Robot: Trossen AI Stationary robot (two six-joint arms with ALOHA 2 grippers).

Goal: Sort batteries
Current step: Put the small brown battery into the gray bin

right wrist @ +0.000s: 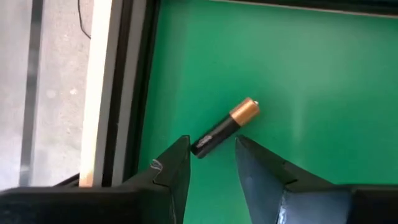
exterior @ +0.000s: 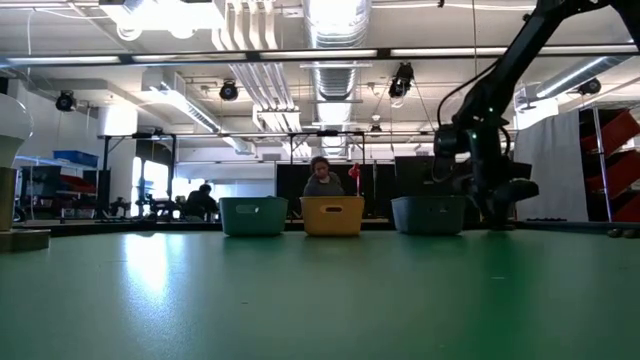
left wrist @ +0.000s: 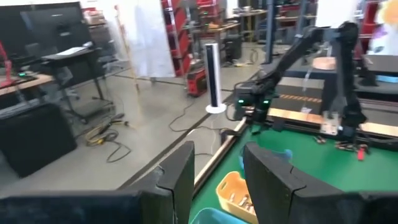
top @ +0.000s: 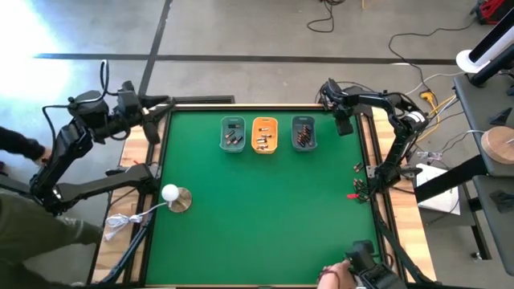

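Note:
One battery point(right wrist: 224, 127), black with a copper end, lies flat on the green mat near the table's far right corner. My right gripper point(right wrist: 211, 149) points down over it, open, with a finger on either side of the battery's black end and not gripping it. In the high view this gripper point(top: 344, 123) is right of three small trays at the far middle: a teal one point(top: 233, 134), an orange one point(top: 264, 134) and a grey one point(top: 303, 132), each holding several batteries. My left gripper point(left wrist: 217, 168) hangs open and raised over the far left corner point(top: 157, 120).
A white ball on a round base point(top: 171, 193) stands at the mat's left side. Red and black clips point(top: 356, 191) lie at the right edge. A person's hand point(top: 329, 277) is at the near edge. The table's wooden rim point(right wrist: 102, 93) runs close beside the battery.

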